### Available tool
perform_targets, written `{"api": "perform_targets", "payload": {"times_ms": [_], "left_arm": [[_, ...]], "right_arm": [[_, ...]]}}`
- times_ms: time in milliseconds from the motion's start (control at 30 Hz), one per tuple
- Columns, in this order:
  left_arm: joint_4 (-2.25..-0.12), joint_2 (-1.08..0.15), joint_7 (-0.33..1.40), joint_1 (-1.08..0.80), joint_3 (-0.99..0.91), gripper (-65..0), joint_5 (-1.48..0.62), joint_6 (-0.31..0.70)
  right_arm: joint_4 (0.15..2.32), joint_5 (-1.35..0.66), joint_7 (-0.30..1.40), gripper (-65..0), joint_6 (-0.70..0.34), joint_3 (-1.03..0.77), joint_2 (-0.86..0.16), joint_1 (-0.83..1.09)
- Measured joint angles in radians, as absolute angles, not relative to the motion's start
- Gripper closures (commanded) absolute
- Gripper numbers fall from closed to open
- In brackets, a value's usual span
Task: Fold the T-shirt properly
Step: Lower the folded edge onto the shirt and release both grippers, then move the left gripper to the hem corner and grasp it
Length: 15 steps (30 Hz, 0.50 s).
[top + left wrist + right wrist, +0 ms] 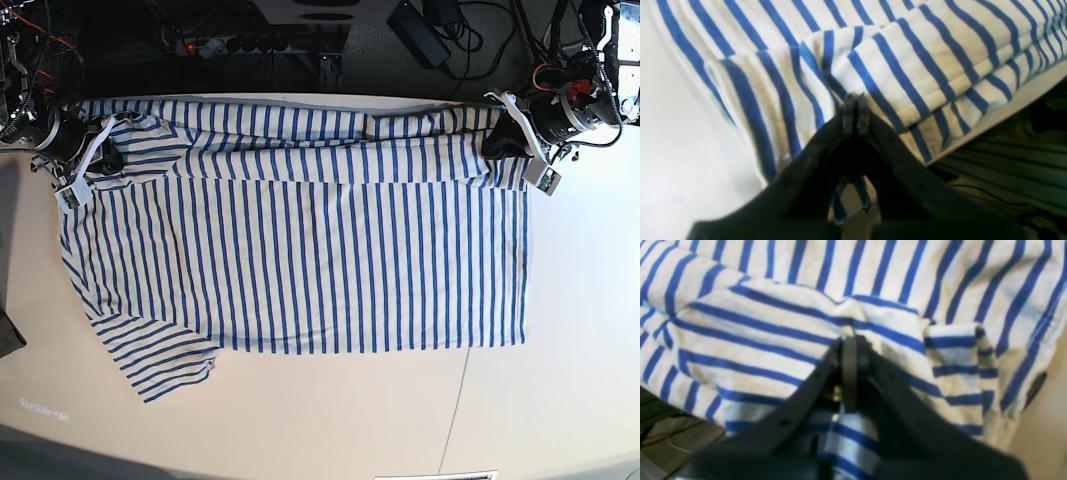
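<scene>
I find both sets of jaws clenched on cloth: the left gripper (856, 100) pinches a folded hem corner, and the right gripper (850, 343) pinches a bunched fold near the collar end. The soft white fabric T-shirt with thin blue stripes (300, 250) lies spread on the pale desk (560, 400), its far long edge folded inward as a band, one short sleeve splayed at the near corner.

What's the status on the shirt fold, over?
Left gripper shut on the shirt at its far edge. Right gripper shut on the far edge too. Far strip folded over, near sleeve still out. Nothing in the way.
</scene>
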<state>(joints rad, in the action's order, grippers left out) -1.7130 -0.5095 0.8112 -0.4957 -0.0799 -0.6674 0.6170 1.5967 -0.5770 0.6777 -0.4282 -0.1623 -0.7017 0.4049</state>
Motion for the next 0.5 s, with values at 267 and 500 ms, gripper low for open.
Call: {"api": "perform_targets", "payload": {"times_ms": [267, 500], "left_arm": [[-1.716, -0.510, 0.816, -0.482, -0.079, -9.2, -0.646, 0.622], [-1.845, -0.521, 0.946, -0.486, -0.081, -22.6, -0.629, 0.617]], "right_arm": [[1.594, -0.596, 0.677, 0.0, -0.428, -0.162, -0.704, 0.405], [1.594, -0.598, 0.677, 0.0, -0.429, -0.163, -0.704, 0.406]]}}
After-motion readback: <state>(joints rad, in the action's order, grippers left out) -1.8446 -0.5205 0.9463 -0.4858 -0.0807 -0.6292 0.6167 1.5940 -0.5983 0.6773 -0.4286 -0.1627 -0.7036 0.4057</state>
